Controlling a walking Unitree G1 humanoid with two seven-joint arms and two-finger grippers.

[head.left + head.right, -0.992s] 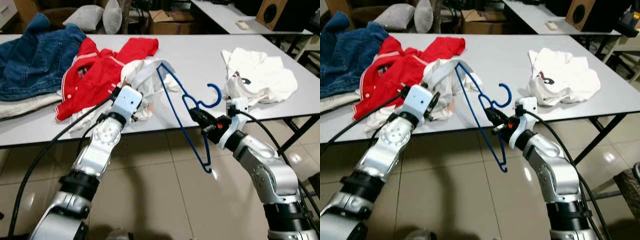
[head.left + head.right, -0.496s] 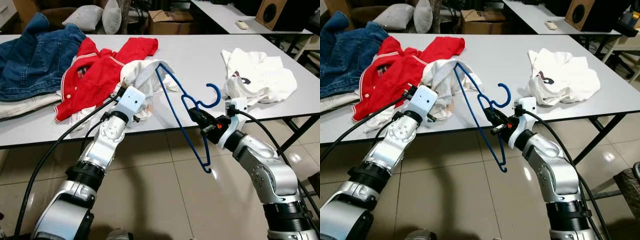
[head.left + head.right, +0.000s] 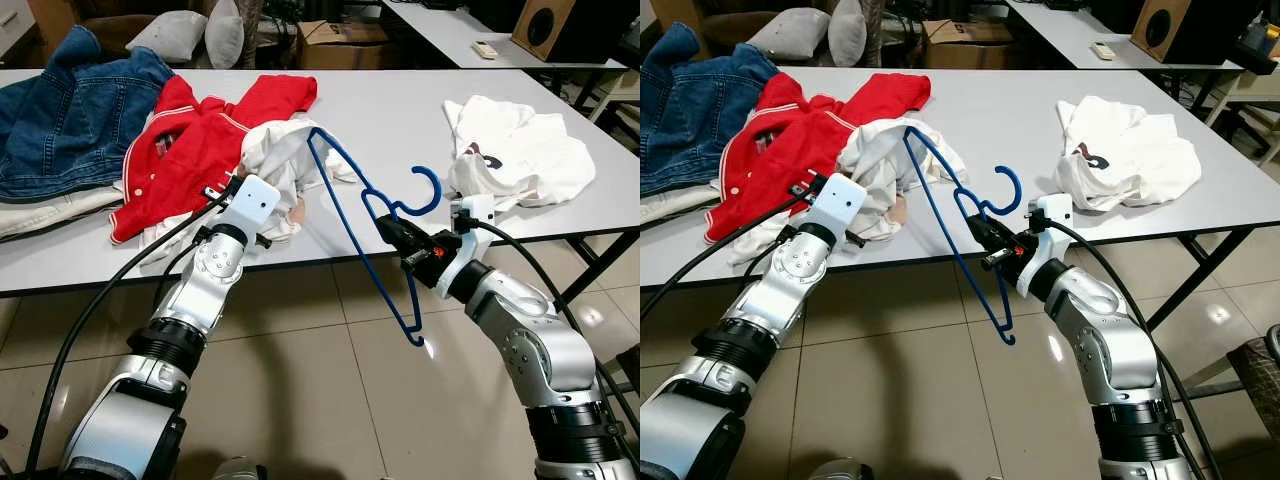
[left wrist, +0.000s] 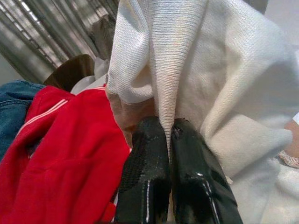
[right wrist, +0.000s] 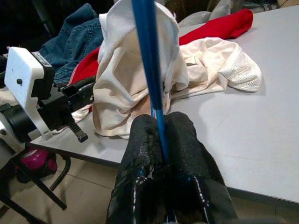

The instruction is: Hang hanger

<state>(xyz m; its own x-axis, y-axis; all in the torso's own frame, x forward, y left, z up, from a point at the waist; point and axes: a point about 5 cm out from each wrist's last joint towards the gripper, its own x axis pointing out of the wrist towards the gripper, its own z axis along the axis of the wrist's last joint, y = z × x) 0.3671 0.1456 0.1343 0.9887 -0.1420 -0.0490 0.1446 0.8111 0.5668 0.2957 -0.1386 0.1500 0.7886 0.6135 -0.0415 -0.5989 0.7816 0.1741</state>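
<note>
Clothes lie spread over a long white table (image 3: 400, 110), smooth and matte, and the robot stands at its near edge with both arms raised to it. Toward the far left corner lies a denim jacket (image 3: 70, 110), heavy and stiff-looking. Beside it sprawls a red jacket (image 3: 200, 135) with pale striped trim, soft and limp. At the right end sits a crumpled white shirt (image 3: 520, 150), well apart from the work.

Between the arms, at the near edge, a cream knit top (image 3: 285, 160) is bunched and lifted into a peak. The left gripper (image 4: 170, 154) is clenched on a fold of it, the ribbed weave pinched flat between the glossy black fingers. I judge it holds the cloth up so the opening stays taut for the hanger.

The hanger (image 3: 350, 215) is thin blue wire, bent in a triangle with a curled hook (image 3: 428, 190). The right gripper (image 5: 161, 140) is clamped tight on its wire just below the hook, off the table's near edge. From there the frame slants: one shoulder reaches up onto the table and is held in front of the cream top, the other hangs down past the edge toward the tiled floor (image 3: 330, 400). That tilt looks meant to feed one shoulder in first.
</note>
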